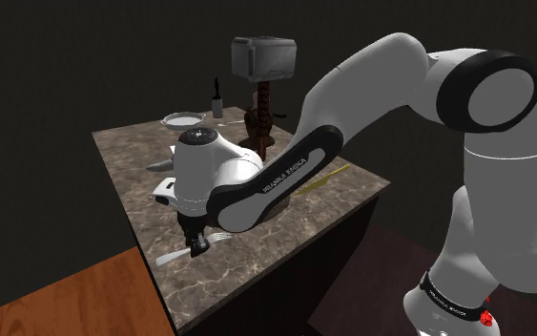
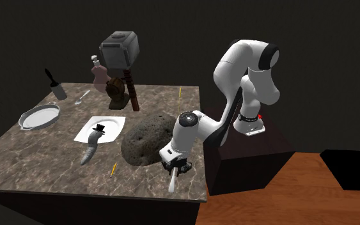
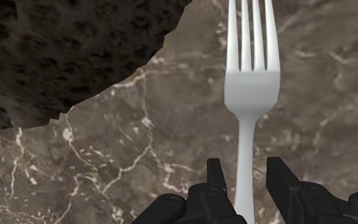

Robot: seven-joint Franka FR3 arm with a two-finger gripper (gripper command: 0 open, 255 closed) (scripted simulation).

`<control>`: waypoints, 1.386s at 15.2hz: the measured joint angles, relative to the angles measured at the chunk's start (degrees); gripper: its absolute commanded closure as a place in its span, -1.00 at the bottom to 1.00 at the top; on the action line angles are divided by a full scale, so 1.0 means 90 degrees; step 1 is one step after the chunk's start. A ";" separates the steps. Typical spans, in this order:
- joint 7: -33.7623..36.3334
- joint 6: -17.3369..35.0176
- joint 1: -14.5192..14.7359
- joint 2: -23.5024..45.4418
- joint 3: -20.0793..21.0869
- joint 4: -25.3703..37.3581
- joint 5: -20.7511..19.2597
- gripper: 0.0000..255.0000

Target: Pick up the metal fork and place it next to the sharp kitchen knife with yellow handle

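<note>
Dark room; brown marbled bench [image 1: 133,181]. Tool [image 3: 245,167] sits low near a bench corner, fingers apart and straddling the handle of the pale fork [image 3: 252,95]. There is a narrow gap on each side, so nothing is gripped.

Fork appears to lie flat on the bench, tines pointing away from the tool, just beside a dark rough lump [image 3: 63,51].

Step in hand, as I read it: the grasp.
- Handle looks slightly off-centre between the fingers. Centre it before closing, or the fork may skid.
- Close squarely, then lift straight up.

Thin yellow sliver [image 1: 330,176] towards the shoulder view's right is probably the knife, but it is too thin to confirm. Set the fork down alongside it.
</note>
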 measured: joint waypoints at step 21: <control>-0.0287 -0.1022 -0.0110 -0.0696 0.0145 0.0345 0.0336 1.00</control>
